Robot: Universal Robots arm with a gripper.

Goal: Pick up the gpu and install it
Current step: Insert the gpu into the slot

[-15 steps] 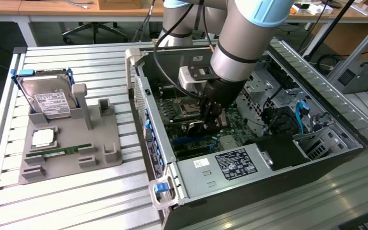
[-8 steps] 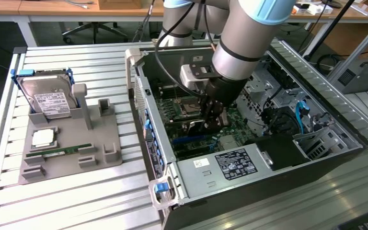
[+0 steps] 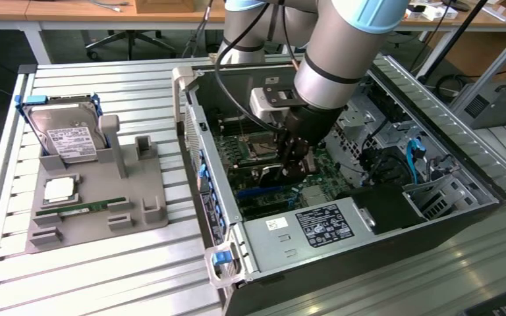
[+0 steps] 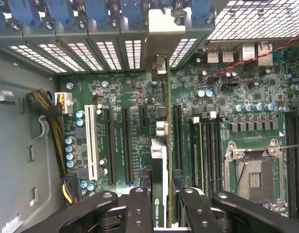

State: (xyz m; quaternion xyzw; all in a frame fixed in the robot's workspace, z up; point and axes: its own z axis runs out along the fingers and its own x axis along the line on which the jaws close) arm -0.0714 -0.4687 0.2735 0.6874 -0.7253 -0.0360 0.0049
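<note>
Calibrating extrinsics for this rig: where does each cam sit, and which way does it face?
Exterior view: high up, off the arm, angled down onto the slatted table and the open computer case; shows the arm and the pincer inside the case.
Wrist view: on the wrist, looking along the pincer at the motherboard; shows the fingers closed on the gpu.
Shared: the pincer, the motherboard and the case interior.

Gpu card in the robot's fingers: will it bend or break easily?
Probably stiff: the gpu stands straight on edge between the fingers, with no sag. Likely fragile, since a thin circuit board edge shows along it. Its metal bracket may make that end a little heavier.
</note>
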